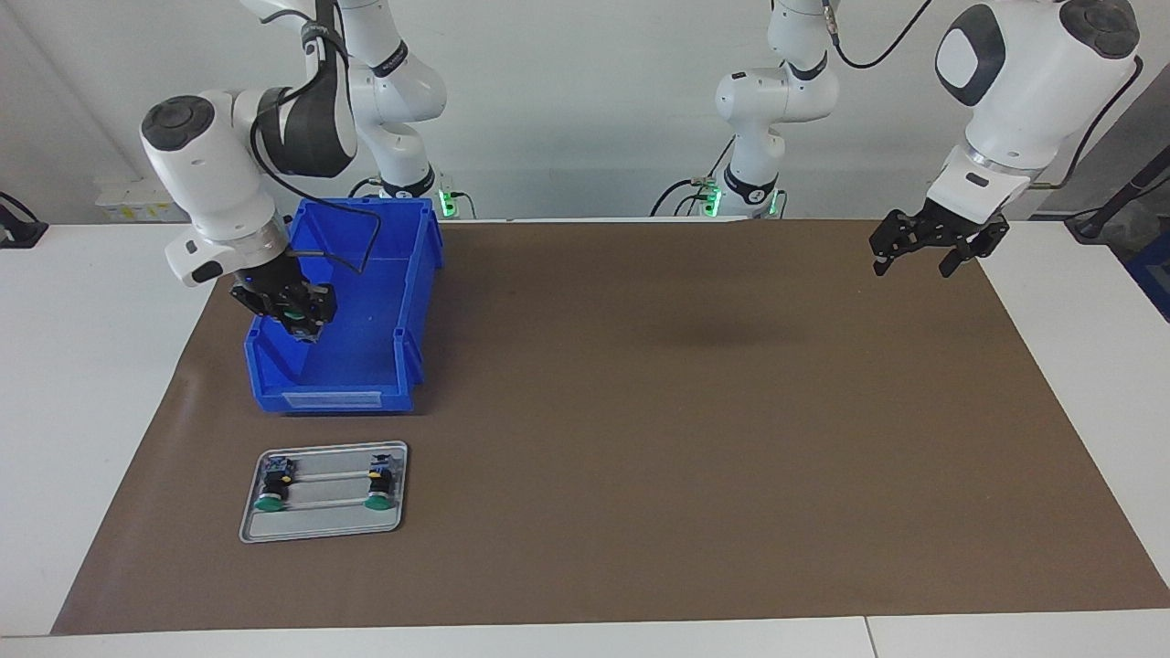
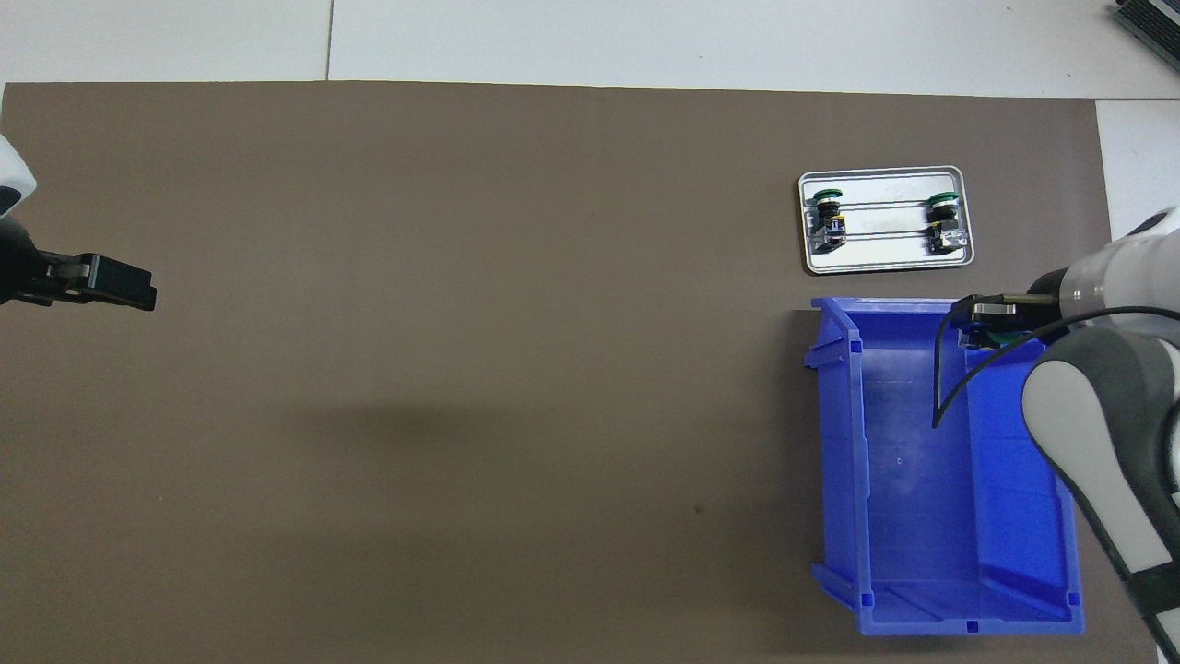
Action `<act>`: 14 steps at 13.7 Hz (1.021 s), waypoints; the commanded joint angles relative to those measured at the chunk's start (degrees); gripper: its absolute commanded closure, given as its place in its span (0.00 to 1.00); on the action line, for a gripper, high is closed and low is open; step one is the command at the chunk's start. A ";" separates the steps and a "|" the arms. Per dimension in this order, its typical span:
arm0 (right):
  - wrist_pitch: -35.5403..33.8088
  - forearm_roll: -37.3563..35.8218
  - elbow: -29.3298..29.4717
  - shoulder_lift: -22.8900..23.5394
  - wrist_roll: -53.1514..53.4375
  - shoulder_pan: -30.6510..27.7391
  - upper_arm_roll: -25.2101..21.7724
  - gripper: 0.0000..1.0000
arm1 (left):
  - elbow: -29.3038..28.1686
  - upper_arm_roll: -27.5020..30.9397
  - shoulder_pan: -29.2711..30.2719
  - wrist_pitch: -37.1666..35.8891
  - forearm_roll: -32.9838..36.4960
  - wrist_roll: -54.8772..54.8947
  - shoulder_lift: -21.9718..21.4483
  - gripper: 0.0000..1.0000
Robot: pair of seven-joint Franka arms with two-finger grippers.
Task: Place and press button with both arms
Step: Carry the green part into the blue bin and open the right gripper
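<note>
Overhead view shows, nearest to the robots, the blue bin [image 2: 922, 480] at the right arm's end of the table, and over its farther part the right gripper [image 1: 300, 318] is clamped on the button [image 1: 294, 316], so I judge the pick is done while placing and pressing are left. Farther from the robots lies a small metal tray [image 1: 322, 523] with two other buttons [image 1: 271, 484], apparently untouched. The left gripper [image 1: 919, 260] waits with fingers apart over the brown mat [image 1: 695, 439], which covers a white table [image 1: 82, 384] before a plain pale wall [image 1: 585, 100].
</note>
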 commanded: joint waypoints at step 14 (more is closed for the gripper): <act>22.45 8.81 -20.06 1.07 -7.37 -0.47 1.00 0.59 | -1.04 -0.11 0.32 1.11 -0.09 0.13 -0.60 0.00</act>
